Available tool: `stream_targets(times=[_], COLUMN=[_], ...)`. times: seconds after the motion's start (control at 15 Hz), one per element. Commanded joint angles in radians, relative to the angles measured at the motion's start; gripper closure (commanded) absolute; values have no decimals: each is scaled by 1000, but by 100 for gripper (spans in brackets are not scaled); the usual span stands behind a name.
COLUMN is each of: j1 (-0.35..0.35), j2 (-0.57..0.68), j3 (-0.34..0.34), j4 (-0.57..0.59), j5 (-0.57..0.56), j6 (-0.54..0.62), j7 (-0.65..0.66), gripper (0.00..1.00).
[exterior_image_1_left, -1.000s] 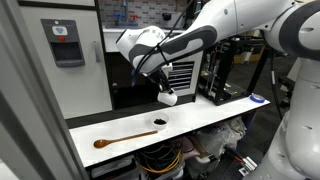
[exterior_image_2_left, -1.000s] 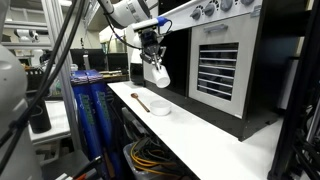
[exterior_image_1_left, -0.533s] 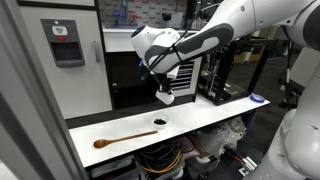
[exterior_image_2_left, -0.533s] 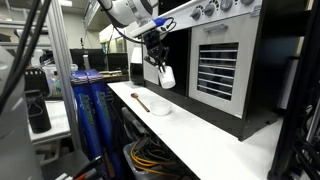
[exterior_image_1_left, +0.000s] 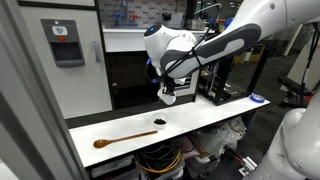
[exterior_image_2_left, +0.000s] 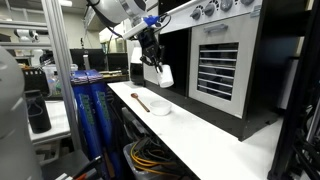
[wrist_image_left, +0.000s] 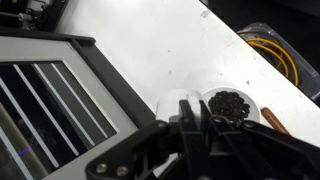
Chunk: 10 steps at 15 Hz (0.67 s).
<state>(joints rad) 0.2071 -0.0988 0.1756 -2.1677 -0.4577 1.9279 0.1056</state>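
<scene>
1. Both exterior views show the gripper (exterior_image_1_left: 164, 90) pinching a white cup (exterior_image_1_left: 169, 98), with the claw pressed together on it.
2. The white cup hangs in the air, clear of the white counter (exterior_image_1_left: 225, 112). It appears tilted in an exterior view (exterior_image_2_left: 166, 76).
3. 1 small bowl (exterior_image_1_left: 160, 123) with dark contents stands on the counter below the cup.
4. In the wrist view, the cup (wrist_image_left: 180, 102) appears just beside the bowl (wrist_image_left: 232, 104). Whether the cup is directly over the bowl cannot be told.
5. 1 wooden spoon (exterior_image_1_left: 118, 140) lies flat on the counter, near the bowl but apart from it.
6. 1 slatted panel (wrist_image_left: 50, 100) stands behind the counter.
</scene>
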Motion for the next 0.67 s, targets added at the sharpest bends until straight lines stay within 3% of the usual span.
stream_targets(times=[0.0,0.27,0.6], j1=[-25,-30,-29], j2=[-107,-204,-306], j3=[-19,-65,-119], j4=[-129,-248,-378], j5=[49,132,152], j6=[103,266,402], j7=[-30,-148,-329], gripper=[98,98,98])
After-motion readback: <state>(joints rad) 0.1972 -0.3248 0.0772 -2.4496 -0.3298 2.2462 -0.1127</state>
